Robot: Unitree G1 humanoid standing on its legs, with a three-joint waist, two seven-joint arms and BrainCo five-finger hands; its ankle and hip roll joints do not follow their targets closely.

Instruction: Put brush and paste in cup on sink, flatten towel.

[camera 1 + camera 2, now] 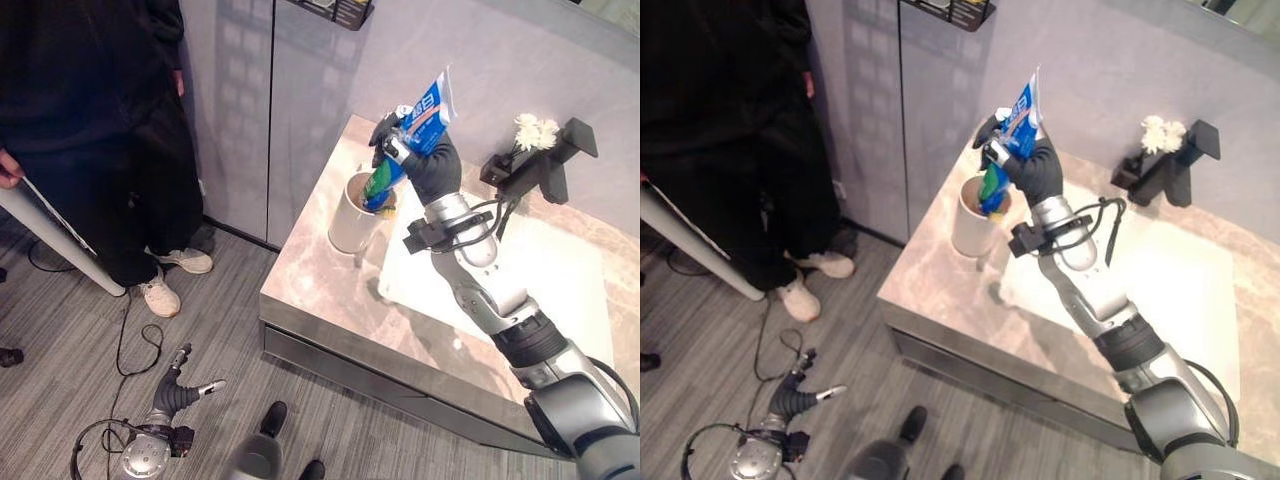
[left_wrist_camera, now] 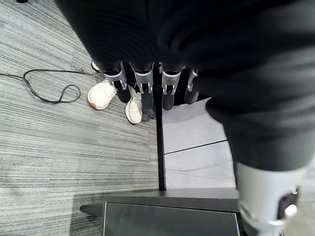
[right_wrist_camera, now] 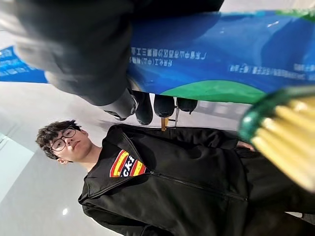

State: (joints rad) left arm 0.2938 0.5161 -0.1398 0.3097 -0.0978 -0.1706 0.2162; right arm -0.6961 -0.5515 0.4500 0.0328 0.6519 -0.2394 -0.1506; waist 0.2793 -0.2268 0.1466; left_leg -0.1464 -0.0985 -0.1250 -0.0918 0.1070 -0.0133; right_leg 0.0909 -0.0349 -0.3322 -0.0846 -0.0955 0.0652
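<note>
Blue-and-white plastic toothpaste tube (image 1: 425,112), green toward its cap end: clamped in my right hand (image 1: 415,150), fingers and thumb curled round its middle, flat crimped end pointing up and far, cap end pointing down into the mouth of the cup. Held steep so that, as I judge it, the tube will drop in nose-first and lean on the rim once I let go.

Cream ceramic cup (image 1: 350,222): upright on the left part of the beige marble-look countertop (image 1: 310,275), just left of the white rectangular basin (image 1: 560,275). Something yellow and green shows inside its rim; I cannot tell whether that is the brush. In my right wrist view pale yellow bristles on a green head (image 3: 285,132) lie close under the tube.

Black angular tap (image 1: 535,165): at the far side of the basin, with a small white flower-like object (image 1: 535,130) on it. No towel identified.

Right arm: reaching up from the near right, forearm stretched across the basin, wrist bent so the palm faces the cup.

Left hand (image 1: 180,390): hanging low over the grey plank floor (image 1: 60,340), fingers loosely straight, holding nothing.

Person in black clothing and white trainers (image 1: 90,120): standing at the far left, well apart from the sink.
</note>
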